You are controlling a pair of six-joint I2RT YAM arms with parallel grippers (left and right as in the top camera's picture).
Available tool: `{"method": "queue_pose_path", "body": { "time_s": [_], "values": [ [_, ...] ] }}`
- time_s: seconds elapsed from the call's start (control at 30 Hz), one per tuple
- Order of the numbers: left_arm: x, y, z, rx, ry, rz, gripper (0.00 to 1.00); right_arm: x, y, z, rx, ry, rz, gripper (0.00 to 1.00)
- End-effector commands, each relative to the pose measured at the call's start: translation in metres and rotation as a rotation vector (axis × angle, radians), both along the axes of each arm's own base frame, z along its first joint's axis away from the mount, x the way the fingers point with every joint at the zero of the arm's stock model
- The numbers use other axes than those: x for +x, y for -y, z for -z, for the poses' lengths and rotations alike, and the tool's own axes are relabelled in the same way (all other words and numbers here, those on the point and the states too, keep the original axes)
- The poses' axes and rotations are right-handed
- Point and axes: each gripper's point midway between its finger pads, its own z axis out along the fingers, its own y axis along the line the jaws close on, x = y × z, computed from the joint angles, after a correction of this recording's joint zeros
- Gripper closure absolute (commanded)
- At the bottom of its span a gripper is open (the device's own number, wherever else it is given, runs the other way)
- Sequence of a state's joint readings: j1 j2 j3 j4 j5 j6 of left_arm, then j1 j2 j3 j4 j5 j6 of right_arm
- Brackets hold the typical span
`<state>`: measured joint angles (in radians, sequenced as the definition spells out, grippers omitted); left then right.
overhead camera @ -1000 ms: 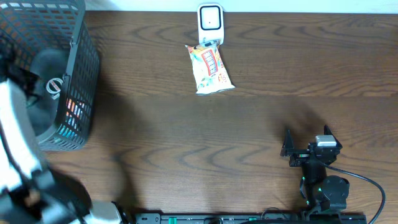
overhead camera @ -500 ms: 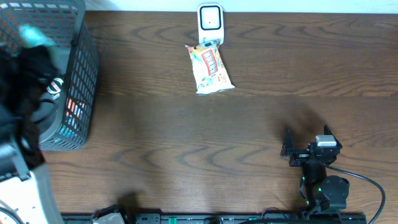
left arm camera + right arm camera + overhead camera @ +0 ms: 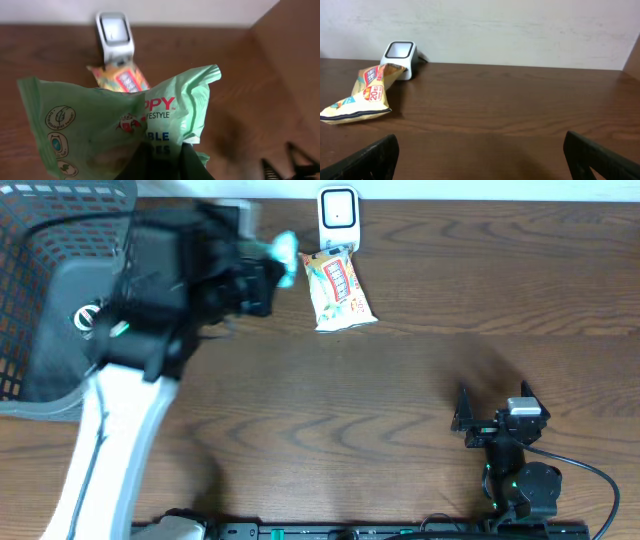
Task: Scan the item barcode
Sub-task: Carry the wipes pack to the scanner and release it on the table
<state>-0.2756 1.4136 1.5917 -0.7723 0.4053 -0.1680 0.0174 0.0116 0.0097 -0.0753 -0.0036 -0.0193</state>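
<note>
Green packet (image 3: 115,125) is pinched in my closed left end effector (image 3: 162,152), raised off the worktop, I judge to face its barcode to the scanner (image 3: 338,218) just ahead. My right end effector (image 3: 492,405) waits gaping, empty.

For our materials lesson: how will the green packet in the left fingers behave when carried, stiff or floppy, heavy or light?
Probably floppy: the green packet is creased and folds over above the left fingers. Likely light, since a pinch at its lower edge holds it up. Its smooth film may slip.
</note>
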Motion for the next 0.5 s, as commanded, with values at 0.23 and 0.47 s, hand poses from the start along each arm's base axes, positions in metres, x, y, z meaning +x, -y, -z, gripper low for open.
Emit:
{"method": "queue_pose_path", "body": {
  "time_s": [0.23,0.47],
  "values": [
    [0.056,0.009,0.163,0.314,-0.283,-0.086,0.93,0.000,-0.001,0.001,-0.012,0.001,-0.003,0.01],
    [0.059,0.009,0.212,0.342,-0.402,-0.104,0.72,0.000,-0.001,0.001,-0.012,0.001,-0.003,0.01]
  ]
}}
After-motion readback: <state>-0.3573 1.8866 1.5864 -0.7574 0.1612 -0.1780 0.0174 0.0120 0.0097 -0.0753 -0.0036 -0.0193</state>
